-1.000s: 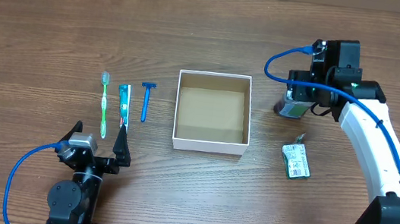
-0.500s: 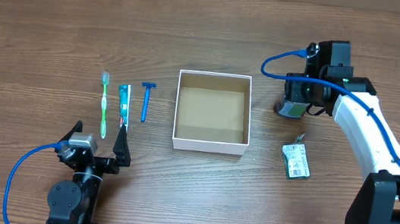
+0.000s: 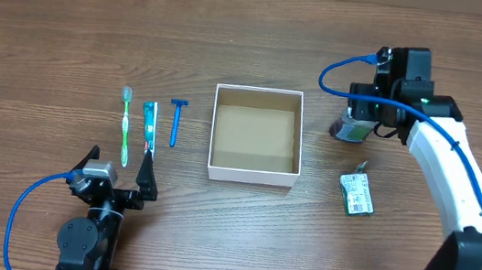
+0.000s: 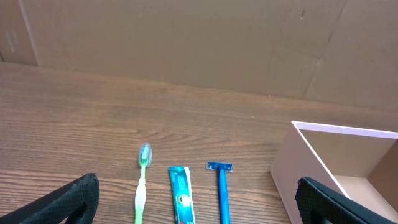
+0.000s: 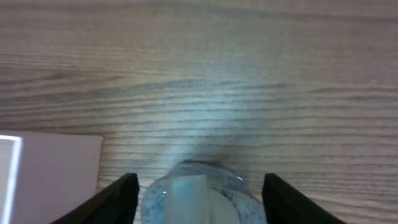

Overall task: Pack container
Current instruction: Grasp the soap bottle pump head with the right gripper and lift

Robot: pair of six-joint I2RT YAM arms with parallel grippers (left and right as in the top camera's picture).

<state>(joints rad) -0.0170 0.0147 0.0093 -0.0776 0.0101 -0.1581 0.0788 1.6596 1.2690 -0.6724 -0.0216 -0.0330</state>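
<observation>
The container [image 3: 251,175], a square white box with a brown inside, stands open and empty in the middle of the table. It also shows in the left wrist view [image 4: 292,171] and at the left edge of the right wrist view [image 5: 50,180]. My right gripper [image 3: 360,122] is open, with its fingers on either side of a small clear bottle [image 5: 199,193] just right of the box. The bottle also shows in the overhead view [image 3: 345,131]. My left gripper [image 3: 117,168] is open and empty at the front left, facing the toiletries.
A green toothbrush [image 3: 126,125], a toothpaste tube [image 3: 148,125] and a blue razor [image 3: 176,120] lie side by side left of the box. A green packet [image 3: 357,194] lies to the front right of the box. A cardboard wall [image 4: 186,43] stands behind the table.
My right gripper shifted slightly left and then back over the bottle. The left arm and the objects have not moved.
</observation>
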